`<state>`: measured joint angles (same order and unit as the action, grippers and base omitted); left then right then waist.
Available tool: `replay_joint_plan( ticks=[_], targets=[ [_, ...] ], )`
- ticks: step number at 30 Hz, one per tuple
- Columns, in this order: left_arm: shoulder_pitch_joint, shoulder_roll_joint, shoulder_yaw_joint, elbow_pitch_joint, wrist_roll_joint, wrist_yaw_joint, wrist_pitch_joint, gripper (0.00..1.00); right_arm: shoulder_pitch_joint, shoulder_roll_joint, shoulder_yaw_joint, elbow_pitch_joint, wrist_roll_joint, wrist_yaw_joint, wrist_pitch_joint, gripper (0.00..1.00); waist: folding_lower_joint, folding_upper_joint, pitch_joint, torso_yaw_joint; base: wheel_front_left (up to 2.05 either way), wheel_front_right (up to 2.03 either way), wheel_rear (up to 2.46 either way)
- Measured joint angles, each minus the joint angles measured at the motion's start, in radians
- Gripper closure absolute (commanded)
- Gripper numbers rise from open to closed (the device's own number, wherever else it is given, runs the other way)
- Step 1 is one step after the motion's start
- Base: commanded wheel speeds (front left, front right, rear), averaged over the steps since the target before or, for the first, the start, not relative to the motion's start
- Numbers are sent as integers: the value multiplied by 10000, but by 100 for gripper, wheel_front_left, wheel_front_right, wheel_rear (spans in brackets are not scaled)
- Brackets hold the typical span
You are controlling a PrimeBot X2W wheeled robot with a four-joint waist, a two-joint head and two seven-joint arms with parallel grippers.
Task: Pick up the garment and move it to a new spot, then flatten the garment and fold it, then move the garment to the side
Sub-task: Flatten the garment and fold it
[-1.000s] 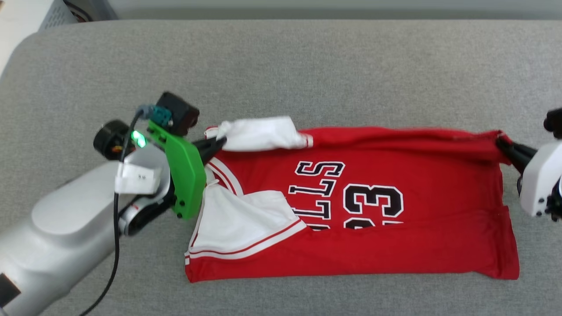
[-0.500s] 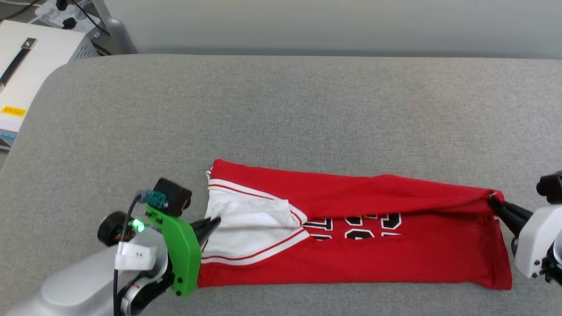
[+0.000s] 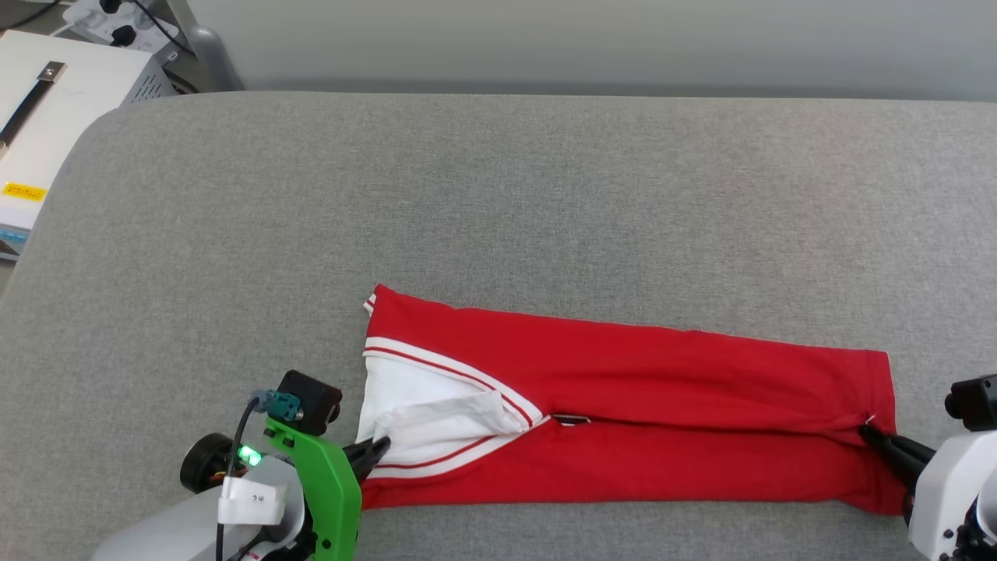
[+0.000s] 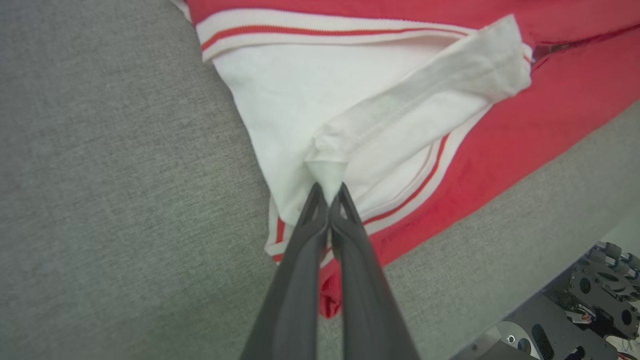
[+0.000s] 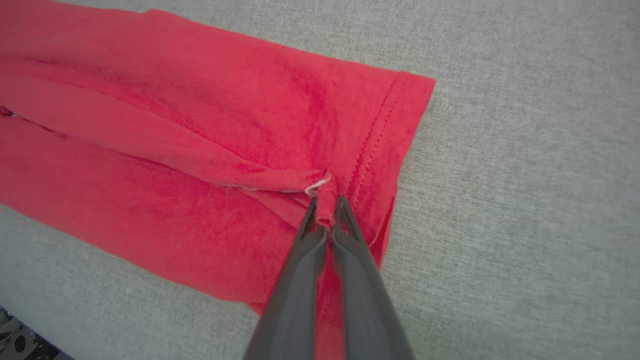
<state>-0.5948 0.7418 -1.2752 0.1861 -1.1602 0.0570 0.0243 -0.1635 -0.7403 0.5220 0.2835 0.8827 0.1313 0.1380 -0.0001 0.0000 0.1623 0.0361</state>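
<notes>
The shirt (image 3: 662, 405) lies along the near edge of the grey worktop (image 3: 498, 195). It is folded lengthwise into a long red band that runs from left of the middle almost to the right edge. The plain red upper layer is turned down over the front, and a sliver of black print peeks out at the seam. At the band's left end the white sleeve (image 3: 444, 413) lies doubled over, with its striped trim showing. The left tool (image 3: 380, 446) is clenched on a pinch of that sleeve. At the right end the right tool (image 3: 866, 430) is clenched on the red hem (image 5: 385, 125), where the folded-over edge meets the lower layer. A white box (image 3: 47, 132) stands off the far left corner.
</notes>
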Motion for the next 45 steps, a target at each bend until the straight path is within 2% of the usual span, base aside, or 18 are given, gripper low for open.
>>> replay_joint_plan(
  ticks=[3, 4, 5, 6, 7, 13, 17, 23, 29, 38, 45],
  targets=[
    [15, -134, 35, 196, -33, -2, -159, 100, 134, 111, -132, 4, -115, 0, 4, 100, 0, 0, 42, -7, 0, 0, 0],
    [26, -176, 61, 276, -33, 0, -251, 76, 163, 150, -190, 2, -167, 0, 44, 100, 0, 0, 37, -9, 0, 0, 0],
    [53, -207, 105, 337, -33, 6, -355, 42, 187, 205, -263, -2, -169, 0, 44, 82, 0, 0, 24, -14, 0, 0, 0],
    [72, -222, 134, 374, -31, 19, -441, 22, 196, 265, -314, -12, -167, 0, 44, 50, 0, 0, 5, -19, 0, 0, 0],
    [103, -238, 167, 407, -29, 77, -570, 0, 207, 334, -366, -38, -136, 0, 81, 0, 0, 0, -29, -25, 0, 0, 0],
    [228, -247, 522, 468, 163, 686, -1701, 0, 473, 407, -838, -616, 159, 0, 385, 0, 0, 0, -318, -65, 0, 0, 0],
    [406, -265, 938, 470, 462, 1290, -2470, 0, 783, 309, -1327, -1241, 454, 0, 617, 0, 0, 0, -533, -74, 0, 0, 0],
    [951, -529, 2383, 54, 1074, 2284, -2800, 0, 1048, 155, -2316, -2044, 671, 0, 930, 0, 0, 0, -698, -55, 0, 0, 0],
    [1981, -943, 4320, -474, 3030, 3020, -2803, 0, 1188, 44, -3336, -2075, 890, 0, 1689, 0, 0, 0, -657, -6, 0, 0, 0],
    [3245, -1990, 6587, -755, 5170, 3154, -2801, 0, 1173, 153, -3858, -951, 1590, 0, 3659, 0, 0, 0, -317, 175, 0, 0, 0],
    [3740, -2928, 7789, -767, 6472, 2681, -2801, 0, 453, 610, -3532, -153, 1534, 0, 4213, 0, 0, 0, 89, 391, 0, 0, 0]
  ],
)
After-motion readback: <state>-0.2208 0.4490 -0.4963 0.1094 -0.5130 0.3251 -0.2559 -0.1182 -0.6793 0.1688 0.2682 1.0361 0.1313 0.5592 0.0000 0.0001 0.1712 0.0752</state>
